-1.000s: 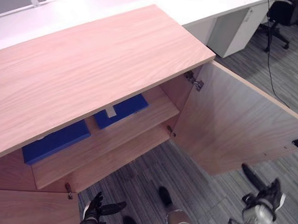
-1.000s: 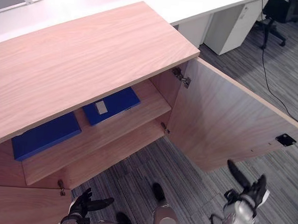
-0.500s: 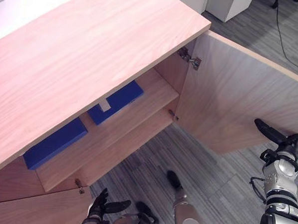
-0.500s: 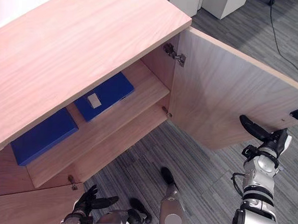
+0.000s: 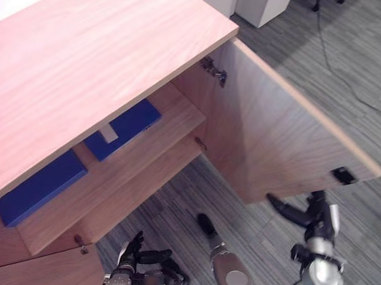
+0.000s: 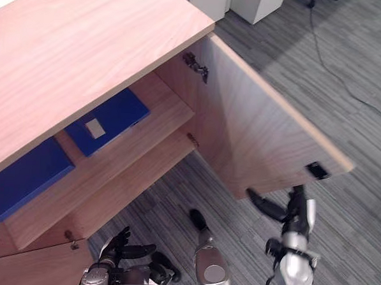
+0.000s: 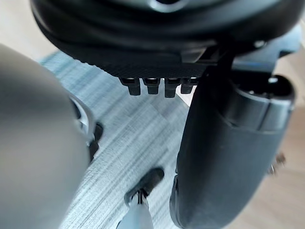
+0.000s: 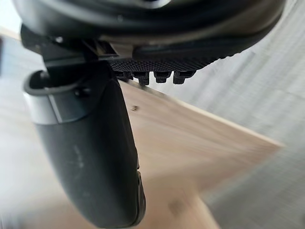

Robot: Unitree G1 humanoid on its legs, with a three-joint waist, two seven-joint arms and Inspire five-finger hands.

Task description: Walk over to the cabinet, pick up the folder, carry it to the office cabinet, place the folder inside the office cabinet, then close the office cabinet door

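Nearest to me, low at the left, the left hand (image 5: 132,259) hung over the grey striped carpet (image 5: 174,205) with its fingers loosely spread and nothing in them. To the right, the right hand (image 5: 305,215) was stretched out flat and empty, its fingers pointing at the lower corner of the office cabinet door (image 5: 273,140). From its wrist view I saw the door's wooden face just past the thumb, but I could not tell whether anything touched.

That door stood swung wide, its free edge jutting out over the carpet, with a small black catch plate (image 5: 343,175) near the edge. Between the door and the left-hand door (image 5: 37,272) – just a strip of it at the lower left – the carpet in front of the opening was open room.

Inside, I counted one shelf (image 5: 158,150) above the bottom board, and two blue folders on that shelf: one folder with a white label (image 5: 124,127) near the middle, the other folder (image 5: 38,185) well to its left, apart from it. Both lay flat, set back from the shelf's front edge.

On the open door I counted two hinges – the upper hinge (image 5: 213,70) and the lower hinge (image 5: 200,143). The cabinet top (image 5: 86,60) overhung the opening, and beyond it stood two white pedestal units (image 5: 255,2).
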